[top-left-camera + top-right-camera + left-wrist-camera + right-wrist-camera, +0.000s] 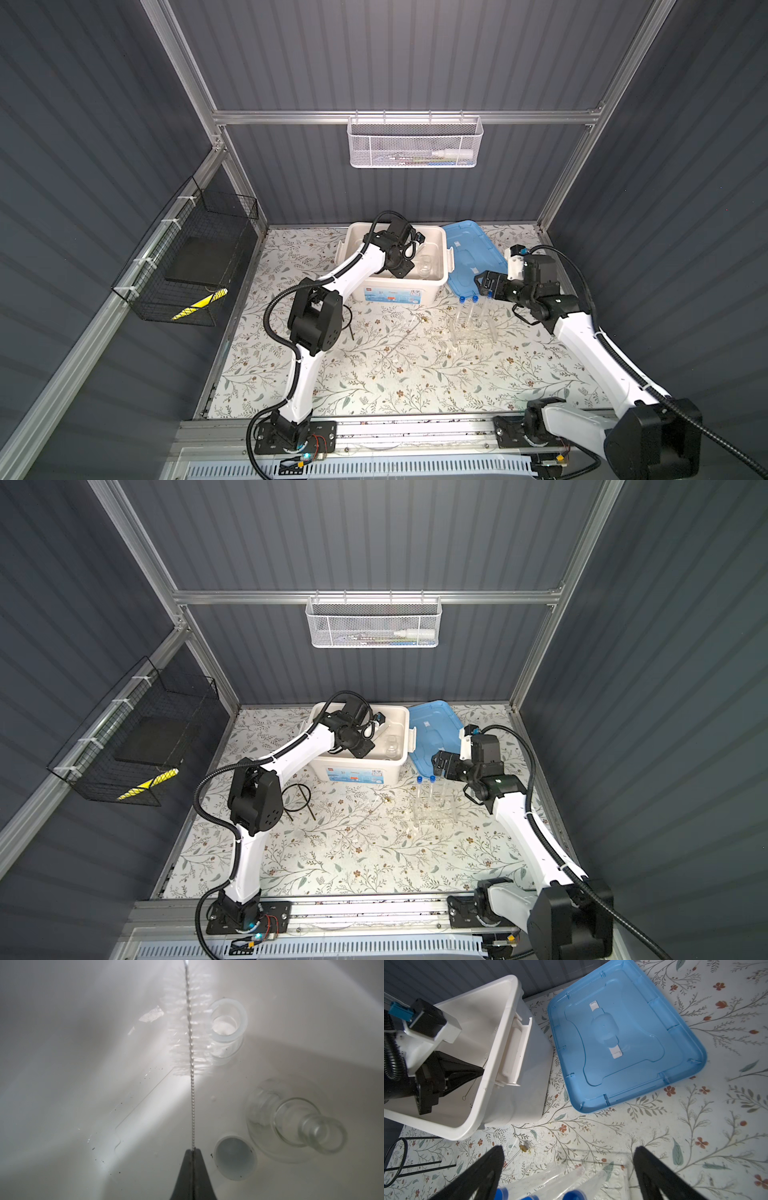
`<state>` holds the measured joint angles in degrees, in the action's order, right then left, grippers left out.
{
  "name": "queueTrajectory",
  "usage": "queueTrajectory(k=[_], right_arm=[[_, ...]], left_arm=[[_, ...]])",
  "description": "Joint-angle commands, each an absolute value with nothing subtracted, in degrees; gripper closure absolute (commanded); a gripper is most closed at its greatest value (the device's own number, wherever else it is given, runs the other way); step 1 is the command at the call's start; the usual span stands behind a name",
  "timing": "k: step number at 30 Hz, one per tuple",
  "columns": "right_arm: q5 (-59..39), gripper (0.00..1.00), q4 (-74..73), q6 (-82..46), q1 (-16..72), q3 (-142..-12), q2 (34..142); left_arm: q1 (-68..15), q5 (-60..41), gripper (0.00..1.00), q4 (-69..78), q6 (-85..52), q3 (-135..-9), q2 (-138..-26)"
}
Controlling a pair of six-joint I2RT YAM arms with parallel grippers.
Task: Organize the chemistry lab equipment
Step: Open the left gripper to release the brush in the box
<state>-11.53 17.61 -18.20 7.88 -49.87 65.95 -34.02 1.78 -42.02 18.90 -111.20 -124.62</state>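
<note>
A: Where is the left hand (193,1152)?

B: Down inside the white storage box (432,286), at the far middle of the table (415,382). Its jaws are pinched tight on the twisted wire stem of a bottle brush (190,1043). The left wrist view shows the stem running out from the closed tips, with the bristles at its other end above the box floor.

A: Anything else in the box?

B: A clear flask (291,1122) stands on the floor with a small white dish (235,1157) just beside it. A small clear beaker (227,1022) with a frosted rim sits right by the bristles. Whether brush and beaker touch, I cannot tell.

A: And the right hand (484,284)?

B: Spread wide, with nothing held between its fingers (483,1167). It hovers just beside the blue caps of the test tubes (468,313).

A: Where are those?

B: Upright in the clear tube rack (473,332), on the table right of the middle and nearer than the blue lid (469,249). The lid lies just right of the box.

A: The tripod?

B: The black wire tripod (311,808) stands on the table on the near side of the box's left corner, partly hidden by the left arm. A thin glass rod (511,1160) lies on the table between the box and the rack.
</note>
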Motion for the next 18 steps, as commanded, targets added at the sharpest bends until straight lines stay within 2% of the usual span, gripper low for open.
queueTrajectory(k=[1,18], right_arm=[[-11.24,0.01,17.75,-18.11,7.75,-49.88,66.27],[-10.82,0.01,17.76,-18.0,7.8,-49.76,66.16]], left_arm=[[-33.57,0.29,0.98,-42.95,18.8,-110.74,-126.23],[-33.32,0.18,0.92,-46.05,18.19,-112.02,-130.37]])
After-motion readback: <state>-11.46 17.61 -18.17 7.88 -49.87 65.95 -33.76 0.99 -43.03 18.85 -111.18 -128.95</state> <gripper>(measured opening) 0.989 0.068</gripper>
